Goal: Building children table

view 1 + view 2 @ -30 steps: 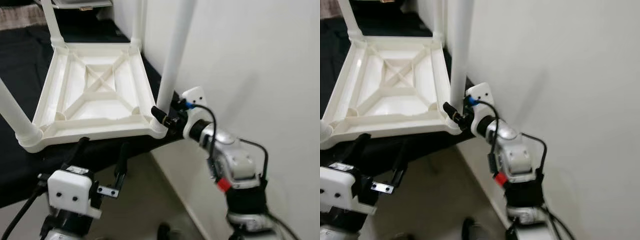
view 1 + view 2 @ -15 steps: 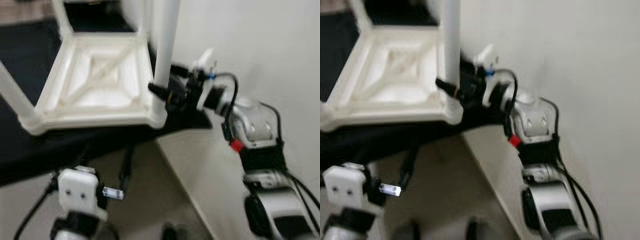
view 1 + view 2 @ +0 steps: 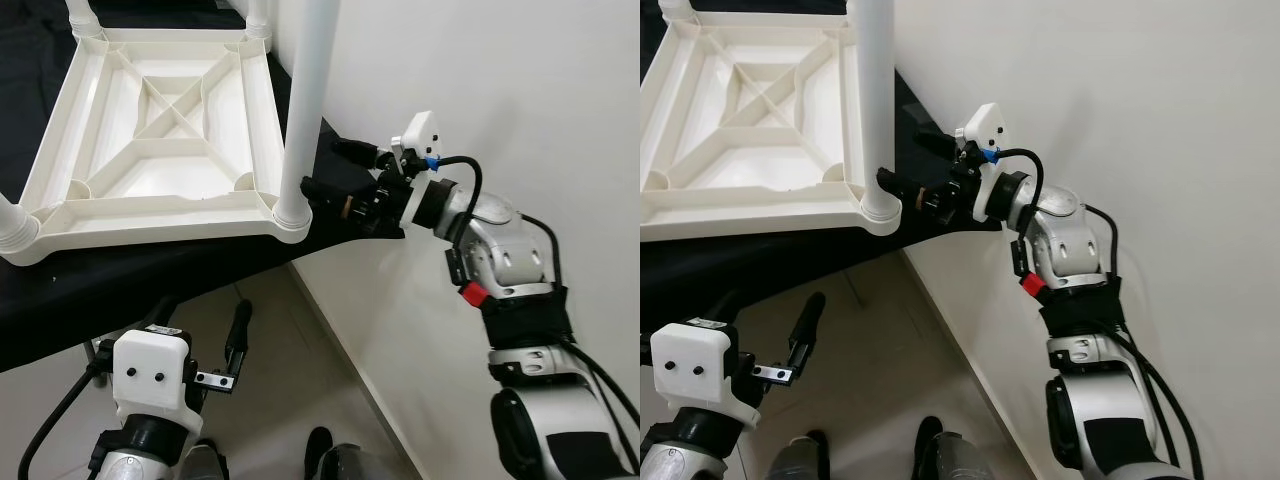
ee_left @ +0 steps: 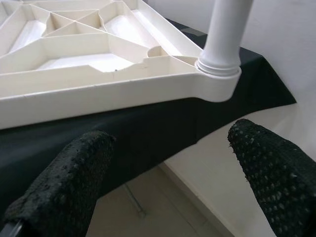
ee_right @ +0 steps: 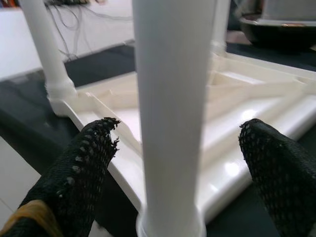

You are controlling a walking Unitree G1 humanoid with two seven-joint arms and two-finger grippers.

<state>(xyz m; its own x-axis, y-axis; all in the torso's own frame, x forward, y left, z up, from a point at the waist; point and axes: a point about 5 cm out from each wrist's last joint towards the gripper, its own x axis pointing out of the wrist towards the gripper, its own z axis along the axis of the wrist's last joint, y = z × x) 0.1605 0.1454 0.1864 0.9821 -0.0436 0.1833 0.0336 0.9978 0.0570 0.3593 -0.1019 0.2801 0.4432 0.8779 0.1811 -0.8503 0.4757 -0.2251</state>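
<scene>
A white plastic children's table [image 3: 160, 120] is seen lying upside down on a black cloth-covered surface [image 3: 120, 285], its ribbed underside facing up, toward 11 o'clock in the head views. White round plastic legs are seated in its corner sockets; the near-right leg [image 3: 305, 95] stands upright at the corner closest to the white wall [image 3: 520, 80].

The right tool [image 3: 340, 180] is held at about 1 o'clock, level with the base of that leg, black fingers spread wide on either side of it. In the right wrist view the leg [image 5: 173, 113] is framed between the two fingers [image 5: 81, 163], with clear gaps on both sides; no contact is seen.

The left tool [image 3: 205, 330] is held low at 7 o'clock, just in front of the surface edge, at about its height. Its fingers [image 4: 64, 182] are apart and hold nothing; the table's near-right corner socket [image 4: 217, 81] is seen above and beyond them.
</scene>
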